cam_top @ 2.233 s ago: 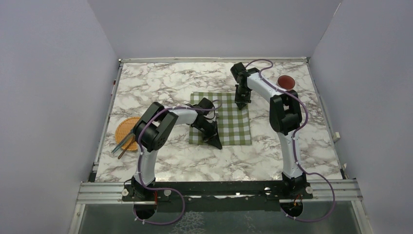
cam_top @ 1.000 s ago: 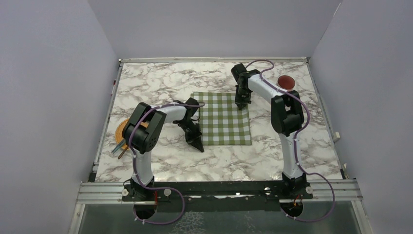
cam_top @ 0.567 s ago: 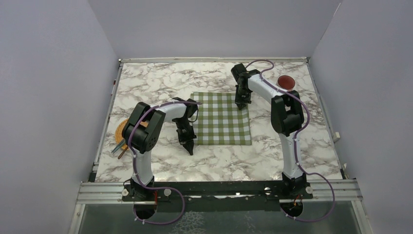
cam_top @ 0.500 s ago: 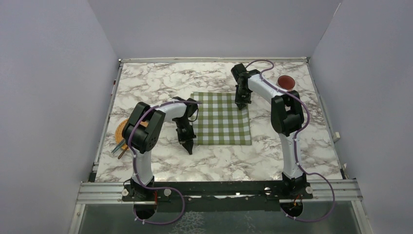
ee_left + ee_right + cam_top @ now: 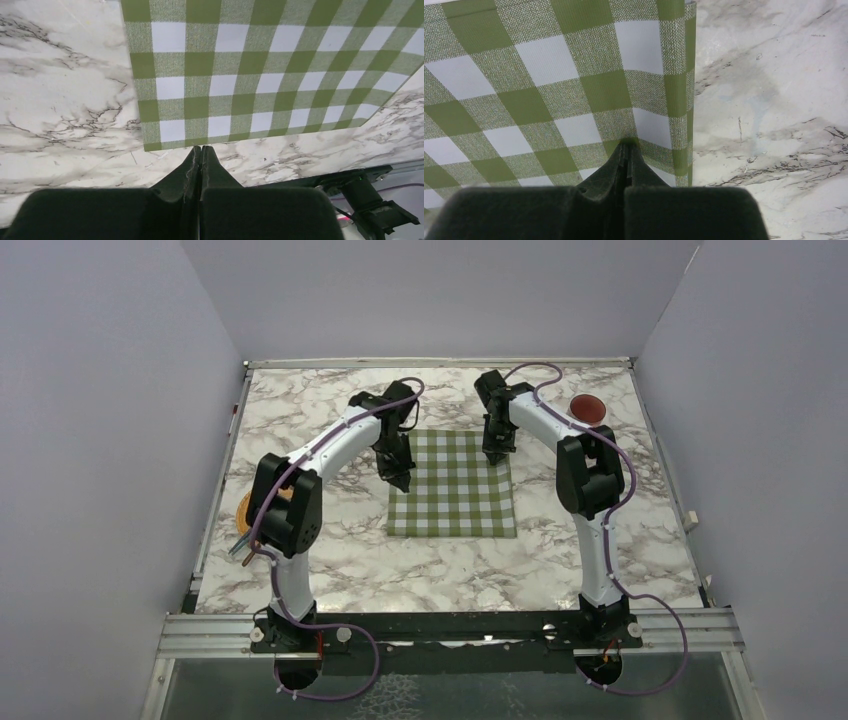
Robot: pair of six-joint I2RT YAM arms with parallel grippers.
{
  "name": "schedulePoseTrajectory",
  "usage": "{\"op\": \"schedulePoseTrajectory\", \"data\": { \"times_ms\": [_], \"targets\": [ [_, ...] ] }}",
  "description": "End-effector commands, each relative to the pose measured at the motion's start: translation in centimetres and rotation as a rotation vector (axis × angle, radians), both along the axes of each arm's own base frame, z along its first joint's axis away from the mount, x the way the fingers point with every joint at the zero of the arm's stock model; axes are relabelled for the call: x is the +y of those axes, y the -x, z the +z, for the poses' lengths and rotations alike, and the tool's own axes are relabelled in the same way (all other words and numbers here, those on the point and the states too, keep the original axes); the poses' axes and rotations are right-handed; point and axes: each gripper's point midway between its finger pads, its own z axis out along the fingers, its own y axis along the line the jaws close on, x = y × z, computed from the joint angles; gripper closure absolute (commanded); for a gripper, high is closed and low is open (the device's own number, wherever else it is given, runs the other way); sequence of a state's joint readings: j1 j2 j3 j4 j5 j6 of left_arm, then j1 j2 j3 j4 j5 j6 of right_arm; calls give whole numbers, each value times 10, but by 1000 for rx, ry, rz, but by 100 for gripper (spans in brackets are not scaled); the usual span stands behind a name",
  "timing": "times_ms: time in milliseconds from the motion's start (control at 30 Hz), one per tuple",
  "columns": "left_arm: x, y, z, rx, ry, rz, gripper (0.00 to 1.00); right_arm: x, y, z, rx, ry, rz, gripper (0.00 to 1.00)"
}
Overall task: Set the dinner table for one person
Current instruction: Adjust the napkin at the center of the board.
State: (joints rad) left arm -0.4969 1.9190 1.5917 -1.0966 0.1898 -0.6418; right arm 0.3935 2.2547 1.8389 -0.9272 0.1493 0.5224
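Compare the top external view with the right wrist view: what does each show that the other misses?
Only the top external view shows the left pincer above the cloth's left edge, a red dish at the far right, and an orange woven plate at the left, partly hidden by the left arm. Only the right wrist view shows that the right pincer has its tips closed together, down at the cloth beside its hem. Both show the green-and-white checked cloth on the marble dinner table.
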Motion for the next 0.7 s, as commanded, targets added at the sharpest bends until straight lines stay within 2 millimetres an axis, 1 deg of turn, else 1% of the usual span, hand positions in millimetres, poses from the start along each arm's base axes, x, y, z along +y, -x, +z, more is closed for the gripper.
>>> {"op": "schedulePoseTrajectory", "data": {
  "times_ms": [0,200,333,433,533,667],
  "targets": [
    [1,-23,6,-133,6,-16,100,-17,20,-32,92,83,5,99],
    [-4,-58,-23,-270,6,-41,100,-19,25,-32,106,87,16,99],
    [-10,-83,-29,-360,11,-59,100,-17,26,-30,106,71,35,99],
    [-13,-99,-36,-387,-1,-68,100,-14,28,-27,107,52,48,99],
    [-14,-108,-47,-382,-17,-76,100,-12,28,-22,100,41,58,100],
    [-18,-113,-58,-370,-12,-77,100,-16,29,-17,94,55,64,99]
  ]
}}
